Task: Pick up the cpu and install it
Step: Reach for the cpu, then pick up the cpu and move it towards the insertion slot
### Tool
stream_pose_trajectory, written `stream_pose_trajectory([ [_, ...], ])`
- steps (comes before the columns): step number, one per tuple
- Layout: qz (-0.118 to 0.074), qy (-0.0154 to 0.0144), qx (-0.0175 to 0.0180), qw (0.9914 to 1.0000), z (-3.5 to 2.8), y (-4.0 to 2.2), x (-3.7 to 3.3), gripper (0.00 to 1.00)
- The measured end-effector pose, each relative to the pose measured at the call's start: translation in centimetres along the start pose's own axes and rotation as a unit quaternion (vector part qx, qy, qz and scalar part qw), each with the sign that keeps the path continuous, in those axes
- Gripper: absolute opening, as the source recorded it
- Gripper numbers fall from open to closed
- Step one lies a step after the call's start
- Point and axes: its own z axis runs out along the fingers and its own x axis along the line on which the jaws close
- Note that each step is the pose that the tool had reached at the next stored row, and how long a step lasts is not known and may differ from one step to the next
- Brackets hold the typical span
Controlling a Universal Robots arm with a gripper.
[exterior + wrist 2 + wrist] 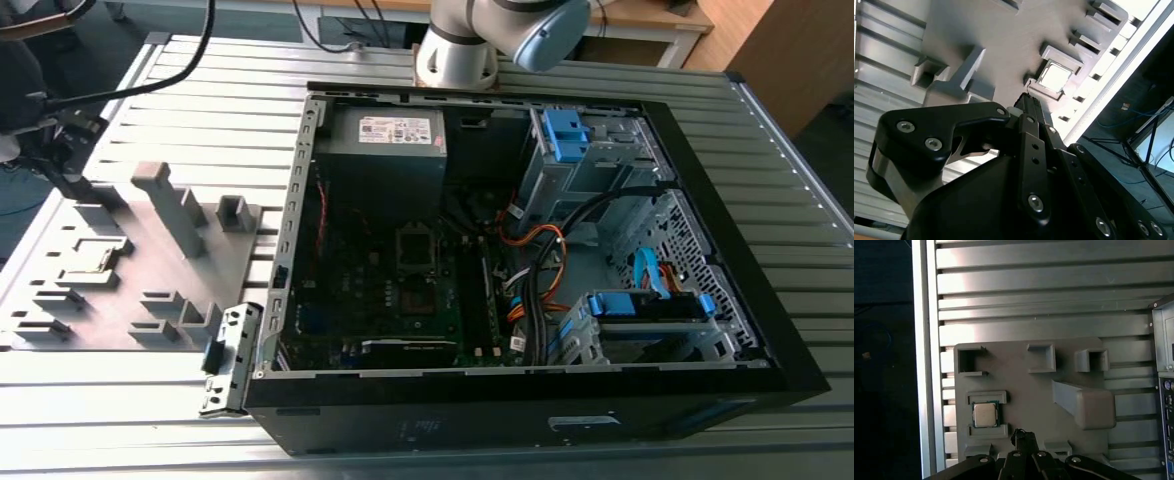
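The cpu (985, 414) is a small silver-grey square chip lying flat in a recessed holder of the grey fixture tray (1024, 390). It also shows bright in the second wrist view (1054, 76) and, small, in the exterior view (91, 258). My gripper (1022, 436) hovers above the tray just beside the chip, apart from it, with its dark fingers (1028, 107) drawn together and nothing between them. In the exterior view the gripper (70, 182) hangs over the tray's far left part. The open computer case (534, 400) lies to the exterior view's right, with the motherboard socket (416, 242) inside.
The tray carries several raised holders and a tall sloped block (171, 205). A loose metal bracket (230, 360) lies beside the case's corner. Inside the case are a power-supply box (387, 150), cable bundles (541, 270) and blue drive bays (651, 305). All rests on a slatted metal table (134, 440).
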Motion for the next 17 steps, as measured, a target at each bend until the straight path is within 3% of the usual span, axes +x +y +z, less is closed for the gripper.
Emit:
stream_pose_trajectory([
  [5, 0.0, 0.0015, 0.0001, 1.0, 0.71, -0.18, 0.6, 0.11],
  [10, 0.0, 0.0021, 0.0003, 1.0, 0.85, -0.2, 0.72, 0.11],
  [12, 0.0, 0.002, 0.0002, 1.0, 0.87, -0.25, 1.3, 0.11],
  [17, 0.0, 0.002, 0.0002, 1.0, 1.0, -0.26, 1.34, 0.11],
])
